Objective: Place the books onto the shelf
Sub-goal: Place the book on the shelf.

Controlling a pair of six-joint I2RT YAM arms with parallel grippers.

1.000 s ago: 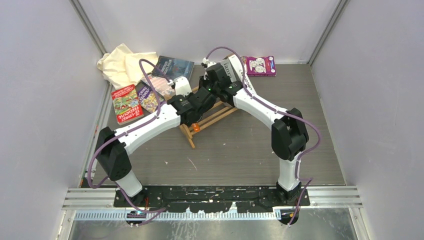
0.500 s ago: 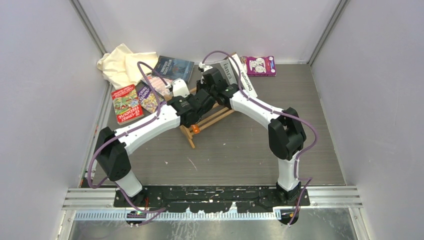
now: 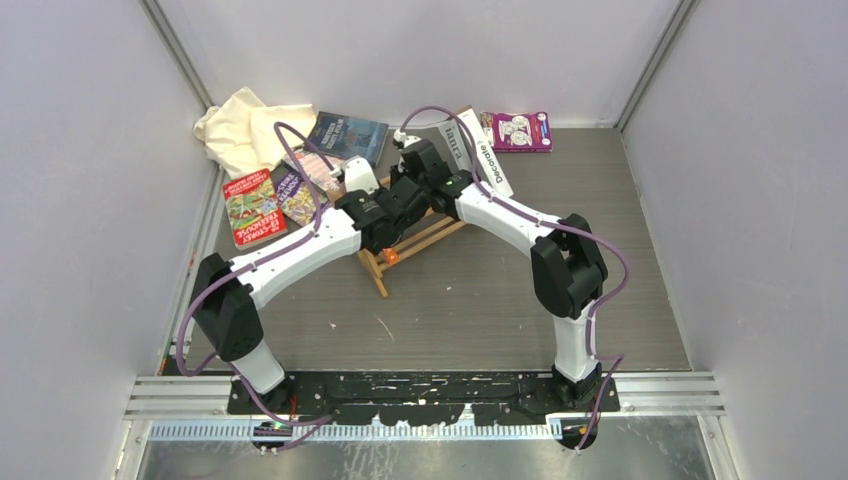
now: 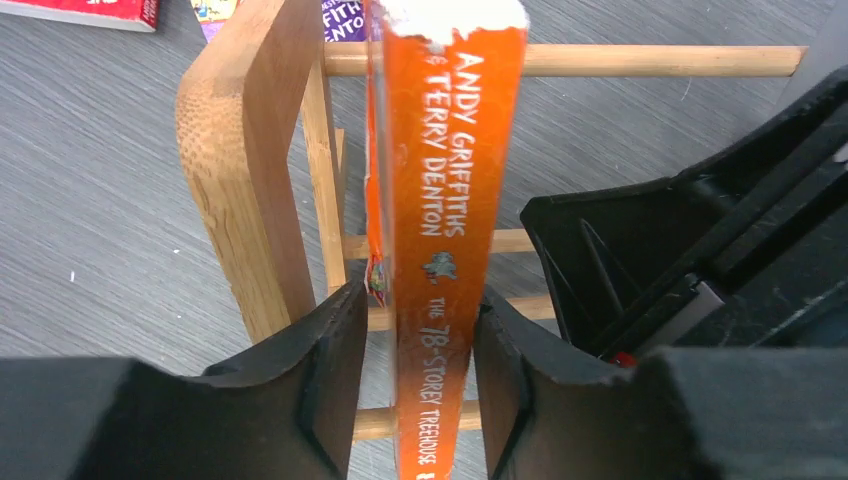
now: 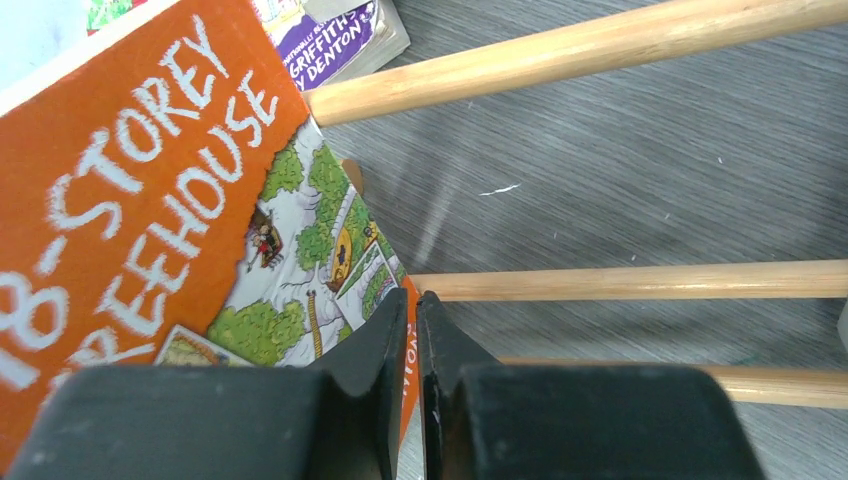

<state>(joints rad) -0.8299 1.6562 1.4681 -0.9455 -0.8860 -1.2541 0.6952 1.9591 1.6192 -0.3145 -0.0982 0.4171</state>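
The orange book (image 4: 445, 200) is standing on edge in the shelf (image 4: 240, 180), spine up, its long axis crossing the rods. The left gripper (image 4: 420, 305) is straddling the spine; whether it is squeezing, I cannot tell. The right gripper (image 5: 414, 300) is pinching the cover's corner.

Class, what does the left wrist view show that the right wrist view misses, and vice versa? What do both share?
Left wrist only: the orange paperback book's lettered spine between the fingers of the left gripper, and the light wooden rack's thick frame end. Right wrist only: the book's illustrated cover, its edge pinched by the right gripper. Both: book, thin rack rods, grey table.
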